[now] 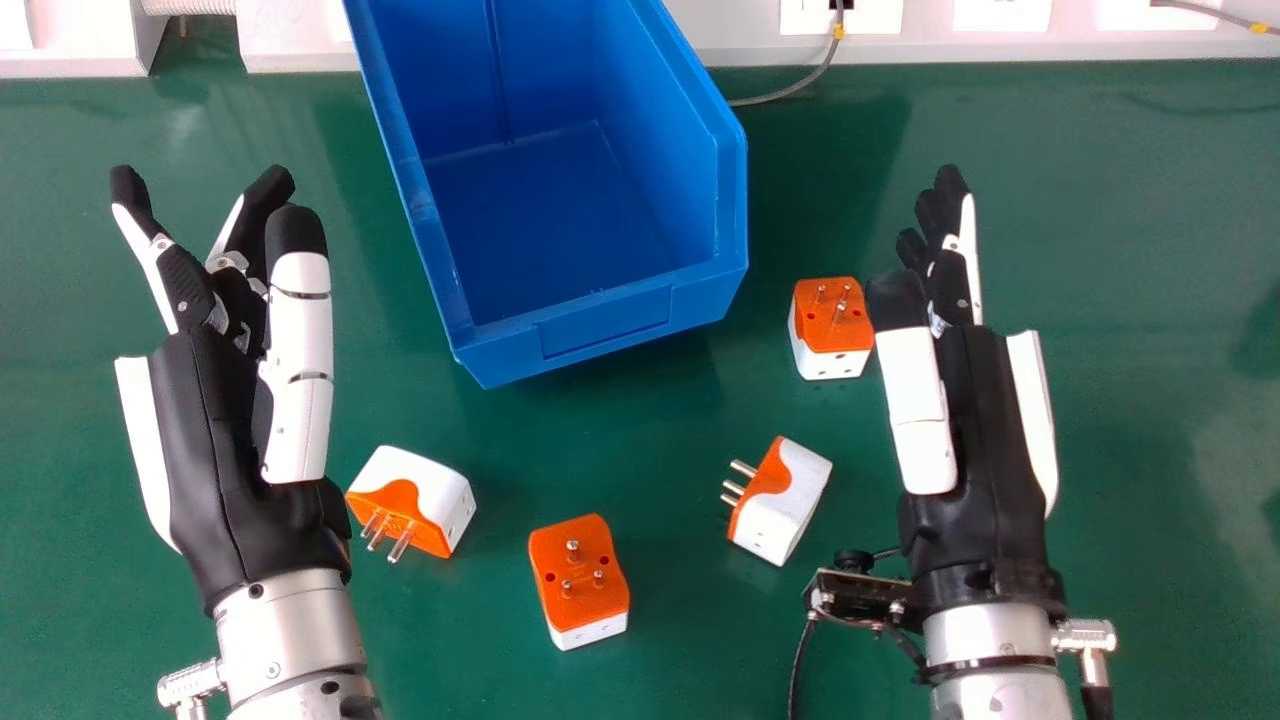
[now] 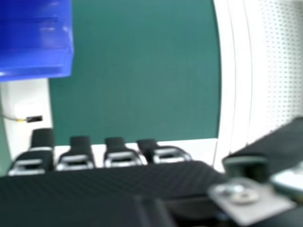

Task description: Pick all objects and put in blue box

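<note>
My left hand (image 1: 235, 420) is open at the left of the head view, with nothing in it. Also open and holding nothing, my right hand (image 1: 965, 430) is on the right; its fingertips line the lower part of the right hand view (image 2: 120, 153). Between the hands stands the blue box (image 1: 600, 330), empty inside, and part of the box (image 2: 35, 59) shows in the right hand view. Four orange-and-white plug adapters lie outside it: one (image 1: 440, 490) beside my left wrist, one (image 1: 590, 590) front centre, one (image 1: 790, 495) left of my right hand, one (image 1: 835, 350) by its thumb.
Everything lies on a green table (image 1: 640, 440). A grey cable (image 1: 790, 92) runs along its far edge, right of the box. White panels (image 1: 920, 40) line the back. A small camera bracket with a black cable (image 1: 860, 597) sits at my right wrist.
</note>
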Robot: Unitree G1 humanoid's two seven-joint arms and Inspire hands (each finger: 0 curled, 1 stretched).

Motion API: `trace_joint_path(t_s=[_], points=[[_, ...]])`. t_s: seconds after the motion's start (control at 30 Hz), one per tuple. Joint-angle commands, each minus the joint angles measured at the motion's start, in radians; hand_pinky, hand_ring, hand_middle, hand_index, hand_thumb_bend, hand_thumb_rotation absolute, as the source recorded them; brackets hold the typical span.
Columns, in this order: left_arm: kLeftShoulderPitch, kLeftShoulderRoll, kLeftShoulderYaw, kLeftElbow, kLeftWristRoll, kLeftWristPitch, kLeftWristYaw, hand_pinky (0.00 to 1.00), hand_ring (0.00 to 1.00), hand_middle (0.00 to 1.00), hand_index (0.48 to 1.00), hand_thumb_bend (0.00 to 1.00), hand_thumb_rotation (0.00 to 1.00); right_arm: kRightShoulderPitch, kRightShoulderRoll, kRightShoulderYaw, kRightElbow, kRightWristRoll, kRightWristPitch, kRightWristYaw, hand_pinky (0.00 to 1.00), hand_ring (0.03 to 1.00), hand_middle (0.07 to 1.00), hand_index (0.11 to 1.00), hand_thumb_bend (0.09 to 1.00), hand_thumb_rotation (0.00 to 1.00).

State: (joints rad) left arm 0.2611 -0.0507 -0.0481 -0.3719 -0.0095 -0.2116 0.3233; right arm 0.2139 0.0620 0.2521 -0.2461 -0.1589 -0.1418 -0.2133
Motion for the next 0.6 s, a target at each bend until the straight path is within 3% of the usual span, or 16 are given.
trace_joint_path(t_s=[0.0,0.2,0.37,0.57], points=[[0.006,-0.049,-0.005,-0.018,0.006,-0.027,-0.002,0.84,0.87,0.86,0.843,0.54,0.7,0.003,0.033,0.006,-0.03,-0.004,-0.018,-0.008,0.91,0.985,1.0,1.0,0.695,1.0],[0.004,-0.053,-0.007,-0.017,0.002,-0.025,-0.002,0.84,0.87,0.86,0.841,0.54,0.7,0.003,0.037,0.002,-0.027,0.013,-0.023,-0.005,0.92,0.992,1.0,1.0,0.69,1.0],[0.006,-0.051,-0.008,-0.018,0.017,-0.028,0.004,0.83,0.87,0.86,0.84,0.54,0.7,0.004,0.03,0.003,-0.031,0.007,-0.018,-0.002,0.92,0.988,1.0,1.0,0.703,1.0],[0.005,-0.056,-0.01,-0.021,0.005,-0.026,0.002,0.84,0.87,0.86,0.842,0.54,0.7,0.0,0.029,0.0,-0.028,-0.003,-0.021,-0.007,0.91,0.991,1.0,1.0,0.702,1.0]])
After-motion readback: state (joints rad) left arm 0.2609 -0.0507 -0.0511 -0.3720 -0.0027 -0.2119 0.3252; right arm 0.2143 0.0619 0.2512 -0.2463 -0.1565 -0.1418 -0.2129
